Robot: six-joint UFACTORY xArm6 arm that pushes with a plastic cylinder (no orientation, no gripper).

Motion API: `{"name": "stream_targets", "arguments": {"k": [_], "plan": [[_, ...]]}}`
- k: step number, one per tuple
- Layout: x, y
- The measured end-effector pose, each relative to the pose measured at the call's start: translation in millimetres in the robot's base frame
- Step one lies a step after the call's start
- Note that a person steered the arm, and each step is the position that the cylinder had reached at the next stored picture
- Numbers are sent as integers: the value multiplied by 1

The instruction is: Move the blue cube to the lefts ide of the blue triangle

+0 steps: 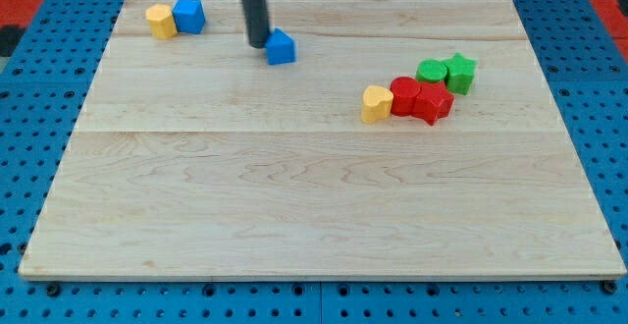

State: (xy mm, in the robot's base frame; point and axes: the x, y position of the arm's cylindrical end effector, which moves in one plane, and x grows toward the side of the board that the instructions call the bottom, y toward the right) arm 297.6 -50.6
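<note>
Nearest, bare wooden surface (294, 216). My tip (257, 44) touches the blue triangle's (282, 47) left side; blue cube (188, 16) farther left beside a yellow block (161, 21). No claw shows, so its state cannot be told.

- One camera view only, set high before the desk (314, 206), looking obliquely down at it.
- Near enough that the whole desk fills the view.

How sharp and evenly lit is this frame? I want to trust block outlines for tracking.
Camera view: light is even and soft, with no glare on the wooden board; my tip is blurred and the blue triangle looks sharp; the blue cube casts only a faint shadow.
</note>
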Motion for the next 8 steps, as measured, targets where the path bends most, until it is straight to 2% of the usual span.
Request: {"name": "stream_targets", "arguments": {"k": [1, 2, 3, 4, 5, 6, 7, 8], "plan": [[35, 44], [45, 93], [-10, 73], [-92, 46], [-104, -2], [-105, -76], [-85, -131], [-7, -123]]}}
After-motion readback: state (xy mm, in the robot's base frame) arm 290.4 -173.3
